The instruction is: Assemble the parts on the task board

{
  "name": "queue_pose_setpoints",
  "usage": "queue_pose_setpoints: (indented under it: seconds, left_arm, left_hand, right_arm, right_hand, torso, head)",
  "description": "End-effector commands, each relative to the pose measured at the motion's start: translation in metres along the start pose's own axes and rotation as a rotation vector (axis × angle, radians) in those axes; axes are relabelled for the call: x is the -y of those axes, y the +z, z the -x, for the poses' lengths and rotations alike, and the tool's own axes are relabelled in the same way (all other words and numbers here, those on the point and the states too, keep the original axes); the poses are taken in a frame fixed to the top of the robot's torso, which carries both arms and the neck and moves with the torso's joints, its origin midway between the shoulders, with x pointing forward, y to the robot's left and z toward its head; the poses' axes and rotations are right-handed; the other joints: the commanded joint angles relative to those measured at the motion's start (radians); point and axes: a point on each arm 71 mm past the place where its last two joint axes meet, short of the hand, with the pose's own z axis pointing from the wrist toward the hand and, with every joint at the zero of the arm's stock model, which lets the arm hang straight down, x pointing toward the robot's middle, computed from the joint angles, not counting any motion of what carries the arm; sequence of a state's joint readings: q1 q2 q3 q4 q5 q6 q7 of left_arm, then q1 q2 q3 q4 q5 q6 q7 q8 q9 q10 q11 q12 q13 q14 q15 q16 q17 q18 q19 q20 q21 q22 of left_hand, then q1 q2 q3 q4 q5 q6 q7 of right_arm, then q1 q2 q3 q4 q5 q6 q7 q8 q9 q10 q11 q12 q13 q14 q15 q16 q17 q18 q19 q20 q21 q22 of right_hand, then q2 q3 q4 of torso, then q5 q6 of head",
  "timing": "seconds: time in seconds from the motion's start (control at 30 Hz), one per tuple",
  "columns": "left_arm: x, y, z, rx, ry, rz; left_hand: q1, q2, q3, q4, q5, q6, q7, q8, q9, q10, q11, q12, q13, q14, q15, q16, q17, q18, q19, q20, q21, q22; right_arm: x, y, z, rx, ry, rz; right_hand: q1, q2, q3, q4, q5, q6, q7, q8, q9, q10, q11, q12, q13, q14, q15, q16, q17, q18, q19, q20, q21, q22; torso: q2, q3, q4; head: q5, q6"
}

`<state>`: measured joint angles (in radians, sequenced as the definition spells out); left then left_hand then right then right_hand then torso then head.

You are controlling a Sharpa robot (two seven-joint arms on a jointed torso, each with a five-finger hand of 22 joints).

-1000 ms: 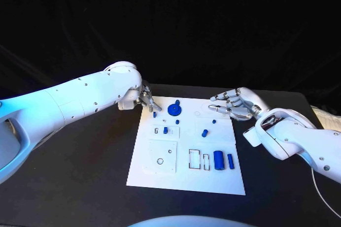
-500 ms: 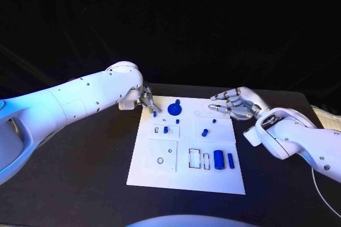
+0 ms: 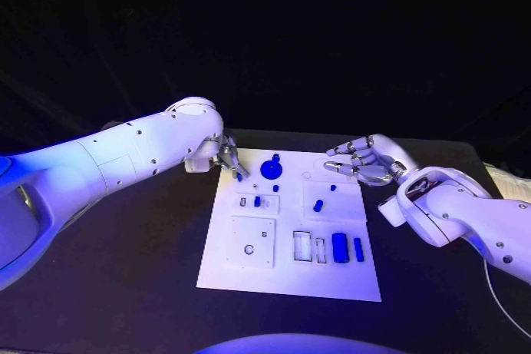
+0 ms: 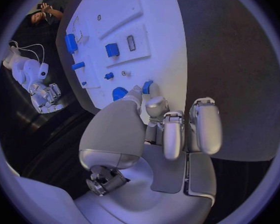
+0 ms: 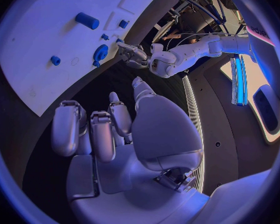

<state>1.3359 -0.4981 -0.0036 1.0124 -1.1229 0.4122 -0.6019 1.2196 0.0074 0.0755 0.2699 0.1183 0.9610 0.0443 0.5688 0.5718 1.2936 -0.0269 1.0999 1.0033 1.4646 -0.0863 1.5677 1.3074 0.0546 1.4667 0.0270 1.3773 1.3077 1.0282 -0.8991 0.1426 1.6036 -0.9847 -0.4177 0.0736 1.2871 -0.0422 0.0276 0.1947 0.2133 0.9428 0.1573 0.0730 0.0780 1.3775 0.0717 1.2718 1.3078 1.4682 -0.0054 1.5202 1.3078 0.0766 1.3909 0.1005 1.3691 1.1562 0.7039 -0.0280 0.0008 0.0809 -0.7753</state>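
The white task board [image 3: 288,277] lies in the middle of the black table. My left hand [image 3: 227,156] hovers over its far left corner just above a small blue peg [image 3: 237,176], not holding it; the left wrist view shows that peg [image 4: 147,87] on the board near the fingertips of this hand [image 4: 159,129]. A blue round knob [image 3: 272,168] stands just right of it. My right hand [image 3: 360,163] hangs over the far right corner with its fingers apart and nothing in them, as the right wrist view [image 5: 115,129] confirms.
Several blue parts sit on the board: small pegs [image 3: 318,206], a thick cylinder [image 3: 340,248] and a slim bar [image 3: 357,249] beside empty slots [image 3: 302,245]. Bare black table surrounds the board.
The left hand has edged slightly toward the board's far left corner. The right hand has held still.
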Motion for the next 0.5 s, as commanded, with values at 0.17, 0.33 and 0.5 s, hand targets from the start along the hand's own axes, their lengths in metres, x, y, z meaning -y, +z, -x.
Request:
queue_pose_setpoints:
  seconds: [0.17,0.33,0.5]
  left_arm:
    - [0.0028,0.0005,-0.0013,-0.015,-0.007,-0.015]
    - [0.0034,0.0005,-0.0001,0.003,-0.027,-0.026]
    - [0.0027,-0.0010,0.0007,0.017,-0.083,-0.059]
  left_hand:
    - [0.097,0.024,0.075,-0.048,0.007,-0.015,-0.015,0.004,0.009,0.001,-0.013,-0.002,-0.003,0.106,-0.012,0.003,0.263,0.000,0.031,-0.015,0.001,0.035]
    - [0.158,0.015,0.243,-0.095,0.017,-0.034,-0.006,0.005,0.023,-0.002,-0.010,-0.011,-0.008,0.106,-0.009,0.003,0.263,0.000,0.031,-0.018,-0.002,0.036]
    - [0.107,-0.047,0.424,-0.109,0.016,-0.039,-0.007,0.026,0.052,0.006,-0.009,-0.012,-0.011,0.106,-0.003,0.003,0.263,0.000,0.030,-0.012,-0.006,0.036]
  right_arm:
    - [-0.0006,0.0002,-0.0019,-0.016,-0.001,0.008]
    - [-0.0004,0.0003,-0.0019,-0.017,-0.001,0.007]
    - [0.0000,0.0004,-0.0021,-0.019,-0.001,0.006]
  right_hand:
    - [0.002,0.010,-0.009,0.002,0.008,0.005,0.001,0.005,0.002,-0.007,0.000,-0.003,0.026,0.079,0.000,-0.006,0.168,0.005,-0.007,-0.003,-0.004,-0.002]
    - [0.002,0.010,-0.009,0.002,0.008,0.005,0.001,0.005,0.002,-0.007,0.000,-0.003,0.026,0.079,0.000,-0.006,0.168,0.005,-0.007,-0.003,-0.004,-0.002]
    - [0.002,0.010,-0.009,0.002,0.009,0.005,0.001,0.005,0.002,-0.006,0.000,-0.002,0.026,0.079,0.000,-0.006,0.167,0.005,-0.007,-0.003,-0.004,-0.002]
  torso:
    - [-0.001,0.0004,0.0001]
    - [0.000,0.0000,-0.0005]
    - [-0.001,0.0005,-0.0007]
  head:
    - [0.000,-0.002]
    - [0.000,-0.003]
    - [-0.002,-0.004]
